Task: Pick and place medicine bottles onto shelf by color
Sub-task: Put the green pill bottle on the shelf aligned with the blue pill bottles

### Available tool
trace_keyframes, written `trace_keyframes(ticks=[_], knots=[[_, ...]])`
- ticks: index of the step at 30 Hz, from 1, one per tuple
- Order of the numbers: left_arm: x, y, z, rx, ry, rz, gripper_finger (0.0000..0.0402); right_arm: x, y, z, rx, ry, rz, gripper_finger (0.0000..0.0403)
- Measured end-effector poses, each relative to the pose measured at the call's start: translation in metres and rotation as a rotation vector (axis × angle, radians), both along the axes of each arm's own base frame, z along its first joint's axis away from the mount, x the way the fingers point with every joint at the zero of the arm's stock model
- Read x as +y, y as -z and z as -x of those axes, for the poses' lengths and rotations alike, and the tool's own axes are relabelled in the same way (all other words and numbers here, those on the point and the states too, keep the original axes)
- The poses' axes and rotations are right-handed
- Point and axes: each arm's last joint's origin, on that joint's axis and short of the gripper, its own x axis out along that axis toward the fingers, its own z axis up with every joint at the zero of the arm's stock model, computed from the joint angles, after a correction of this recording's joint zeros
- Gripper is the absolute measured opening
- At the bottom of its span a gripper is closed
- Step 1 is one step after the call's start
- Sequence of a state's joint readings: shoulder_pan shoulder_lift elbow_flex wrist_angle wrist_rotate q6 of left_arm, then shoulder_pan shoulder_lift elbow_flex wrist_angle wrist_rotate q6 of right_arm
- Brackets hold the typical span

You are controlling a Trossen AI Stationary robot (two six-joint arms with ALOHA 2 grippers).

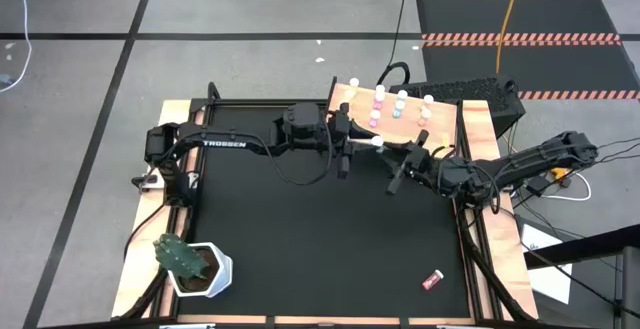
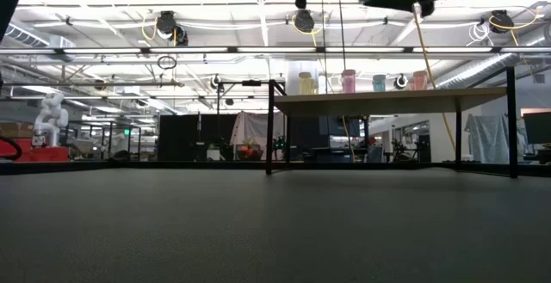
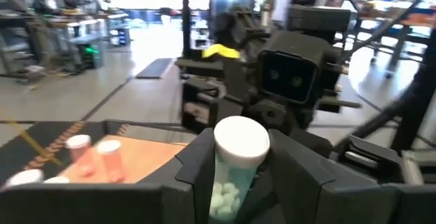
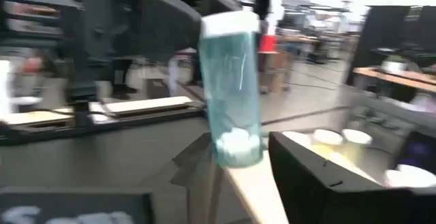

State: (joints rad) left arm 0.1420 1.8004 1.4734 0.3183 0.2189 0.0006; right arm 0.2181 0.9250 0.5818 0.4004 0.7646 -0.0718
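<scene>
Hand assemblies meet above the rear of the tabletop (image 1: 320, 239), just in front of the shelf (image 1: 440, 119); left hand (image 1: 358, 143) has its fingers (image 3: 197, 169) closed on a teal bottle (image 3: 235, 163), white cap toward the right arm; white pellets are visible inside the bottle; right hand (image 1: 402, 169) sits just beside the bottle's far end, and its wrist view shows the same teal bottle (image 4: 231, 94) close in front of one dark finger (image 4: 320, 176); whether the right hand's fingers touch the bottle cannot be told, but they stand part open; shelf stands at the rear right of the tabletop on thin black legs; several white-capped bottles (image 1: 380, 97) stand on its board, pink, yellow and teal bodies among them; the low view shows four of these in a row on the board; one red bottle (image 1: 432, 280) lies on its side near the front right corner of the tabletop, well apart from both hands; a cactus pot (image 1: 195, 267) sits at the front left corner.
</scene>
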Motion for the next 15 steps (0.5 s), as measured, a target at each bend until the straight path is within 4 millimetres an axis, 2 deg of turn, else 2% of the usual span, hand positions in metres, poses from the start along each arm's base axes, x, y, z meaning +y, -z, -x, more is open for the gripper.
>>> trace_keyframes(ticks=[4,10,15], knots=[[0.007,-0.002,0.001,-0.018,-0.070,-0.002,0.0126,0.001,-0.003,0.012,0.024,0.107,0.020,0.0174],[0.021,-0.002,-0.001,-0.073,-0.115,-0.001,0.0126,0.001,-0.019,0.038,-0.004,0.219,0.062,0.0231],[0.032,0.013,-0.013,-0.115,-0.149,-0.002,0.0127,-0.005,-0.032,0.059,-0.016,0.308,0.096,0.0252]])
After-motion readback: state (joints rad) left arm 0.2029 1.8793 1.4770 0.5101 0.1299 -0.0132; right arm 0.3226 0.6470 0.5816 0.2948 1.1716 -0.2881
